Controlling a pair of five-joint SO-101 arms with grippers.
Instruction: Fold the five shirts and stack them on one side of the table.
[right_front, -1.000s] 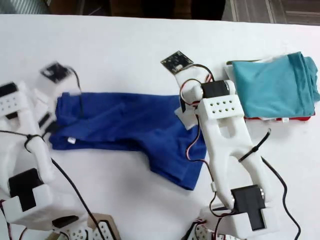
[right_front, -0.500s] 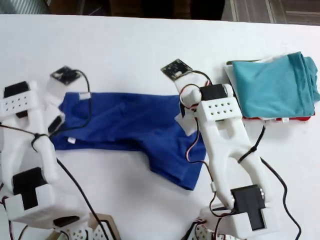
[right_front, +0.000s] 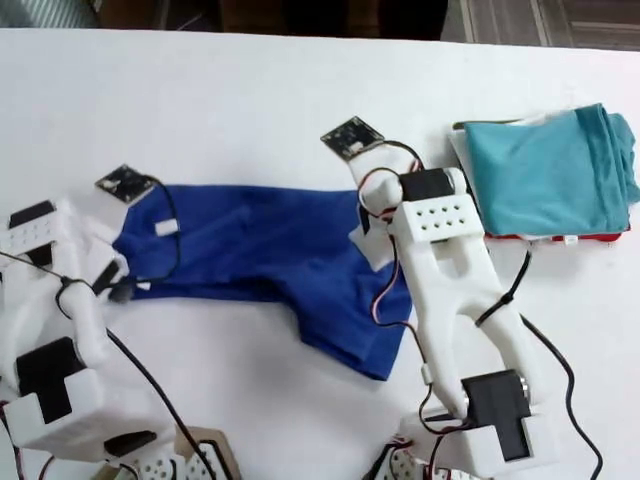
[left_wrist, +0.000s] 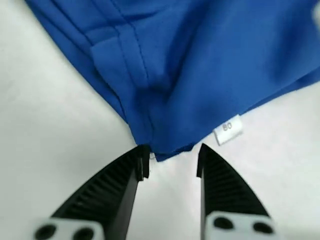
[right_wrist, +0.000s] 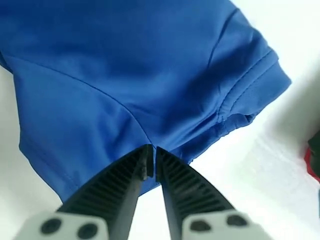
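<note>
Though overhead the blue shirt (right_front: 260, 240) lay lengthwise side to side, wrist views showed left pincer (left_wrist: 173, 151) spread, right pincer (right_wrist: 152, 150) pinching it.

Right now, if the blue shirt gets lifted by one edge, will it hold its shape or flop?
Probably floppy: the blue shirt lies wrinkled and flat on the table, so it should drape and sag. Likely light too, being thin cloth. The loose sleeve may trail or unfold.
</note>
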